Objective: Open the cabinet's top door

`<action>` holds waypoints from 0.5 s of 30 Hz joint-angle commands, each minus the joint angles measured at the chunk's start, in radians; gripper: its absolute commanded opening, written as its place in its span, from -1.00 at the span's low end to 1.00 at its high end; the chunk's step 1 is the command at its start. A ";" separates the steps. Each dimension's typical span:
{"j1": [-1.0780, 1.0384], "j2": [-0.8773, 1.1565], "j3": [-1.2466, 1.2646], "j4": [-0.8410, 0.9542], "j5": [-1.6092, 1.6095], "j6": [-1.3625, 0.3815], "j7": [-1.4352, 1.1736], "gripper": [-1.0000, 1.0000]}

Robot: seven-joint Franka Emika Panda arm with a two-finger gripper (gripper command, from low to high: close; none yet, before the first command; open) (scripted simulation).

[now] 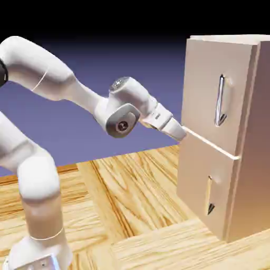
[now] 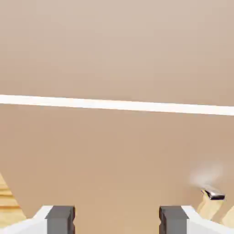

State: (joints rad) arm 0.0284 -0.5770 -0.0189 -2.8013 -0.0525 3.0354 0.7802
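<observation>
Blocky grey jaws, smooth top door (image 2: 117, 50)

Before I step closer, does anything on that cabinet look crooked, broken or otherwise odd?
Nothing looks broken or spilled. Both the upper door and the lower door seem closed, with a straight bright strip between them. The open pincer is near that strip, well away from the upper handle.

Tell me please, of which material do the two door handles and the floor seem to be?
Upper handle: probably polished metal, with bright streaks along the bar.
Lower handle: perhaps also shiny metal; its yellowish bar could be reflecting the floor.
Floor: looks like varnished wood, given the wavy grain and differently turned panels.
</observation>
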 commanded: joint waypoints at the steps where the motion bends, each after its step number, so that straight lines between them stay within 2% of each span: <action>1: 0.014 -0.006 -0.016 0.007 -0.044 -0.001 0.033 0.00; 15: 0.203 -0.087 -0.235 0.109 -0.652 -0.021 0.487 0.00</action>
State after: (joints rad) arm 0.2318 -0.6640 -0.2538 -2.6925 -0.7048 3.0149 1.2671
